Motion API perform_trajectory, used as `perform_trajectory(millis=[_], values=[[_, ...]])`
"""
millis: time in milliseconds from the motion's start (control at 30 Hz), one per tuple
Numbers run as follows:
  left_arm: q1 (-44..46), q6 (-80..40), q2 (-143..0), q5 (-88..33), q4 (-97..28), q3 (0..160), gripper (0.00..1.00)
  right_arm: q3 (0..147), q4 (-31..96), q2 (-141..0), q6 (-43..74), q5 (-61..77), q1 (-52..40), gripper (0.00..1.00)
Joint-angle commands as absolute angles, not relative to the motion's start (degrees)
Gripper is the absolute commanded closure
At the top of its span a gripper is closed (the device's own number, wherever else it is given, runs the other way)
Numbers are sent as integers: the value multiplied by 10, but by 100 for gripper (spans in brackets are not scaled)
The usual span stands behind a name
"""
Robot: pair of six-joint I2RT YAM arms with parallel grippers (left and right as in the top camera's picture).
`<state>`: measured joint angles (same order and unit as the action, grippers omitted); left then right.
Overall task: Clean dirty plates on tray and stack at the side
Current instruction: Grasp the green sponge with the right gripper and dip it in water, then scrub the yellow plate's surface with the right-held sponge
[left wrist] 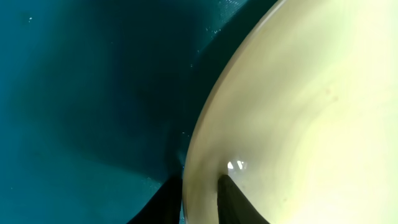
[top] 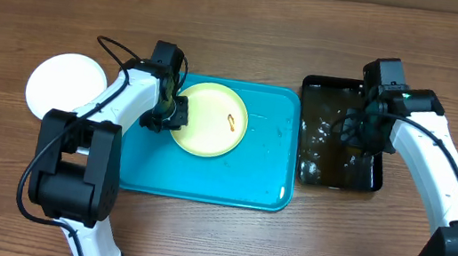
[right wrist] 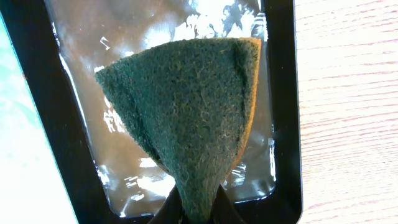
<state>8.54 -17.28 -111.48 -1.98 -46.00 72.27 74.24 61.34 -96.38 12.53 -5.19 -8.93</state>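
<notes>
Fingers of the left gripper stand part open astride the rim of the pale yellow-green plate. One finger lies on the upper face and the other at the outer side of the edge, with the floor of the turquoise tray directly behind. The right gripper is clamped on a dark green scouring sponge, which hangs folded over the black tray; liquid glints on that tray's bottom. From overhead, the pale yellow-green plate lies inside the turquoise tray, in its far half toward the middle. It has the part-open left gripper at its left edge and carries a small orange-brown smear right of centre. The black tray sits just beside the turquoise tray's right side on the wooden table. A white plate rests on the table left of the turquoise tray, apart from it and partly covered by the left arm. Whether a second plate lies under it cannot be told.
</notes>
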Motion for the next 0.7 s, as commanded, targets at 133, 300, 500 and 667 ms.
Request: perform_trajectory(millis=[133, 300, 500, 667], values=[[84, -154, -1126, -36, -454, 726, 80, 750, 608, -956, 124, -65, -94, 96], [84, -140, -1126, -67, -454, 726, 96, 750, 615, -956, 120, -64, -94, 96], [84, -135, -1126, -73, -453, 727, 86, 750, 634, -956, 121, -63, -97, 96], [84, -136, -1126, -73, -451, 727, 86, 750, 631, -956, 123, -48, -98, 96]])
